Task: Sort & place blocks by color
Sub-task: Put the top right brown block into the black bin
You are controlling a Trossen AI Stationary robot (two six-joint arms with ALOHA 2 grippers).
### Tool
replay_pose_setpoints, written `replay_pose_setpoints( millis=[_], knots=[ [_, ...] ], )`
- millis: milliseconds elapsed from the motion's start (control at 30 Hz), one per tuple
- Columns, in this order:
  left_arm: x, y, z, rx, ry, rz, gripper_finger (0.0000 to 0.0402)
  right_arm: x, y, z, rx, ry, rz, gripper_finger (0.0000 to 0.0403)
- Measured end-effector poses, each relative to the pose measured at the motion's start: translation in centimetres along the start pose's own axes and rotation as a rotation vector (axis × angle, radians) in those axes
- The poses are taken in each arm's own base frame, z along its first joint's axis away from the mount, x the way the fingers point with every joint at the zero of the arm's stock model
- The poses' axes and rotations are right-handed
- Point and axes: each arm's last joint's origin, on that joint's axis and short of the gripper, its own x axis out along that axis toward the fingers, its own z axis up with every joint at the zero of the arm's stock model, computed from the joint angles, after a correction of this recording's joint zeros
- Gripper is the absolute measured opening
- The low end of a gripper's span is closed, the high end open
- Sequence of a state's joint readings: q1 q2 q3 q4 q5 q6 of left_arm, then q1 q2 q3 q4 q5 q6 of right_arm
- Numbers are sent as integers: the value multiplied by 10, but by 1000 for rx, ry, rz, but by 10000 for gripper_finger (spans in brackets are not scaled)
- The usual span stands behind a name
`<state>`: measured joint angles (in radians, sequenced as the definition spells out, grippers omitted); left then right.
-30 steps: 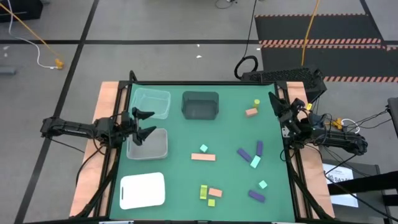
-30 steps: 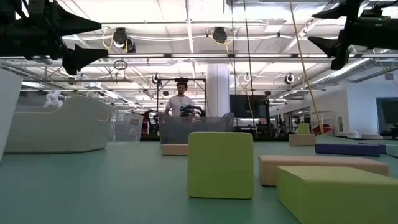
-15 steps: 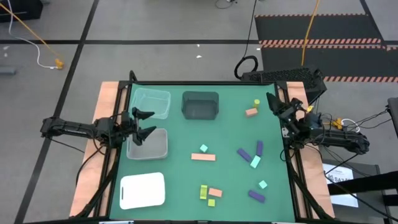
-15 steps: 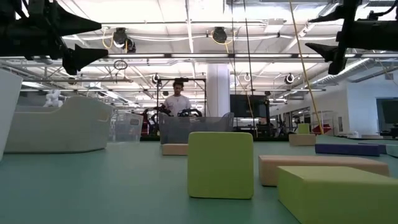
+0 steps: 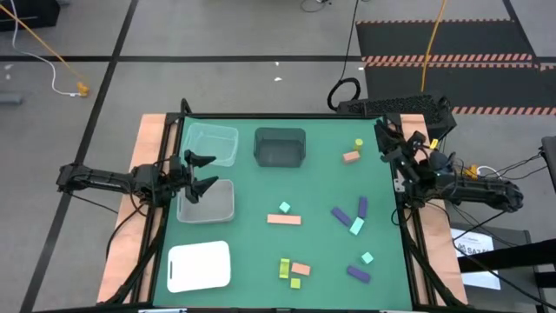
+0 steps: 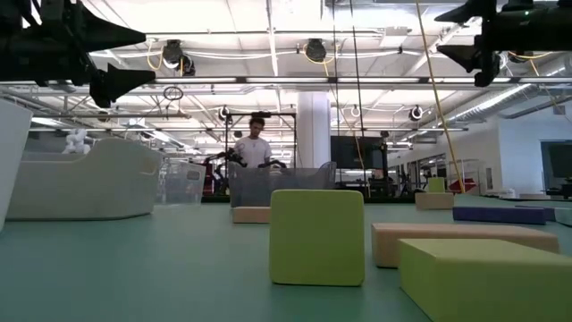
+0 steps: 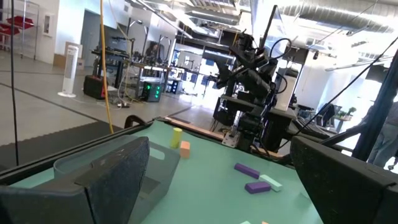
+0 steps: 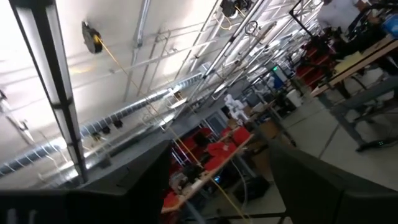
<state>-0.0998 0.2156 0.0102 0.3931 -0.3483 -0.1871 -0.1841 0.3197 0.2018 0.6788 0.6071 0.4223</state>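
The blocks lie scattered on the green table's right half. A yellow one (image 5: pixel 359 143) and an orange one (image 5: pixel 351 156) sit near the far right. Teal (image 5: pixel 284 207) and an orange bar (image 5: pixel 284 219) are mid-table. Purple bars (image 5: pixel 340 215) and teal ones (image 5: pixel 356 226) lie to the right. Yellow-green (image 5: pixel 284 268) and orange (image 5: pixel 301 269) cubes sit at the near edge, large in the low view (image 6: pixel 317 237). My left gripper (image 5: pixel 208 171) hangs open over the left-side bins. My right gripper (image 5: pixel 388 142) is open at the right edge, raised and pointing up toward the ceiling (image 8: pixel 217 186).
Two clear bins (image 5: pixel 213 143) (image 5: pixel 207 202) and a dark bin (image 5: pixel 280 146) stand along the table's far and left side. A white tray (image 5: pixel 199 265) lies at the near left. A person (image 6: pixel 257 143) stands in the room beyond the table.
My right gripper has risen and tipped upward, shifting a little toward the table's far edge. The left arm and the blocks have stayed still.
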Motion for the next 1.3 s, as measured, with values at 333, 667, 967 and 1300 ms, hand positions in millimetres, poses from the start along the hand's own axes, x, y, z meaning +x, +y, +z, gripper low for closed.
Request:
replay_pose_setpoints(
  millis=[333, 667, 967, 1300],
  knots=[
    [0, 3, 6, 94, -71, 136, 390, 15, 16, 9, -105, 5, 3, 256],
    [-8, 1, 39, 213, -385, 181, 390, 32, 34, 25, -240, 62, -88, 256],
    [-24, 2, 65, 194, -663, 221, 390, 52, 39, 15, -489, 194, -336, 256],
    [-28, -2, 102, 8, -762, 241, 390, 70, 21, -2, -526, 315, -432, 256]
  ],
)
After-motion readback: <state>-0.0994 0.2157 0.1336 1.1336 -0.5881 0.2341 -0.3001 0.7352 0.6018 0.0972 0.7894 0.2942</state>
